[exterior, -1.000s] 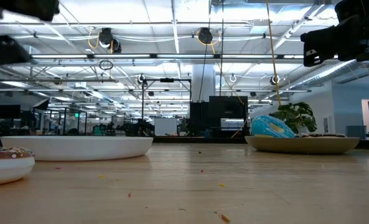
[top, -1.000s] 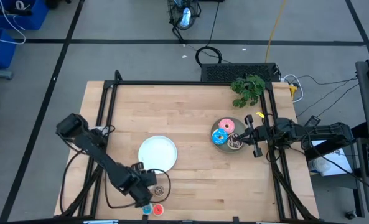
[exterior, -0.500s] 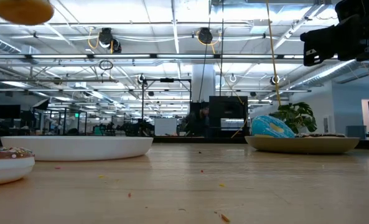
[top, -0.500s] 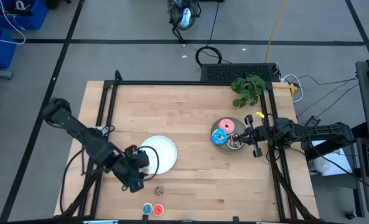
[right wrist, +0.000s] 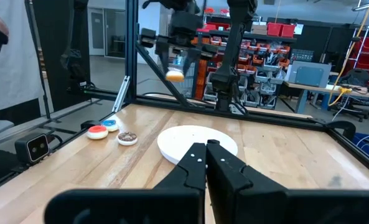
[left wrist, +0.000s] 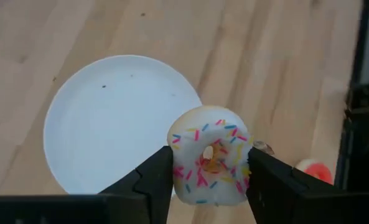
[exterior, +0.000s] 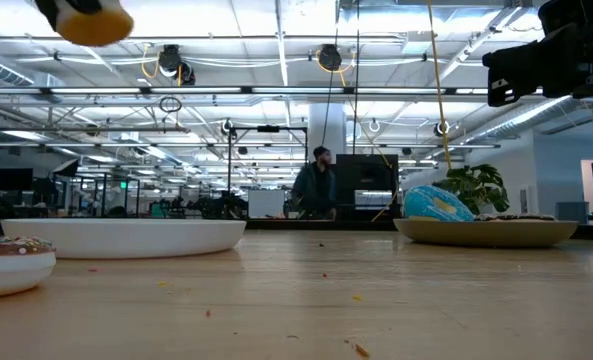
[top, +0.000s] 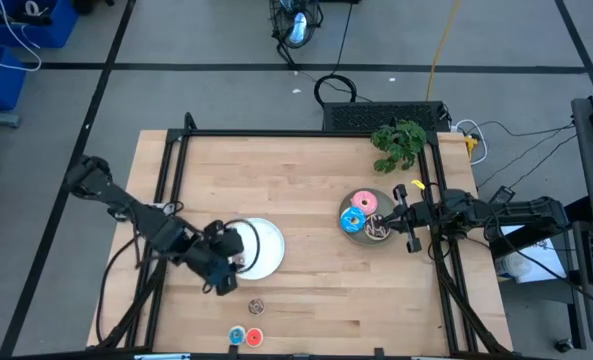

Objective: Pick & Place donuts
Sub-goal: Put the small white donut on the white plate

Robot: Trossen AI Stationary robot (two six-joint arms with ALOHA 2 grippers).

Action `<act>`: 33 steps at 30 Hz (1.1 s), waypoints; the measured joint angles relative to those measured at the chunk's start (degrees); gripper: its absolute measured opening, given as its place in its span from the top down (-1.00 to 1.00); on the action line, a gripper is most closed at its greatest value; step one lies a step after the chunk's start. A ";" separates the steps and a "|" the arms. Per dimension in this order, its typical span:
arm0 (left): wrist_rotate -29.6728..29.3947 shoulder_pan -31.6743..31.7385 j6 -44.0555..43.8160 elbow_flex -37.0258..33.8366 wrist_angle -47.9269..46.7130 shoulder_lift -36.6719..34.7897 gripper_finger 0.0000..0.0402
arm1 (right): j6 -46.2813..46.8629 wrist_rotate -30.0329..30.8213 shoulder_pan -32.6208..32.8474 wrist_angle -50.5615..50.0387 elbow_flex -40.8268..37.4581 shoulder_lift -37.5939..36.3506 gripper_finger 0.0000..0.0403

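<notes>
"Where is the little white donut (left wrist: 210, 163)?"
"Up in the air, pinched in the left claw (left wrist: 209, 177), right over the edge of the white plate (left wrist: 109, 121). It just needs to go down."
"And the right claw (right wrist: 206, 149)?"
"Closed tight, holding nothing, by the grey plate (top: 354, 230) near the desk's right edge."
</notes>
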 joint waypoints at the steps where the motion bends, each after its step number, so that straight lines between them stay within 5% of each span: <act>1: 0.81 1.37 -0.35 0.00 -0.43 0.00 0.12 | 0.00 0.00 0.00 0.01 0.00 0.00 1.00; 12: 2.07 16.16 5.43 0.03 -7.26 2.58 0.12 | -1.53 0.01 -0.01 0.41 0.00 -0.02 1.00; 19: 7.59 23.54 12.55 0.07 -5.62 10.76 0.12 | -2.58 0.00 -0.01 0.19 0.00 -0.02 1.00; 33: 13.60 27.13 22.91 0.04 0.65 23.80 0.12 | -2.76 0.00 0.00 -0.37 0.00 -0.02 1.00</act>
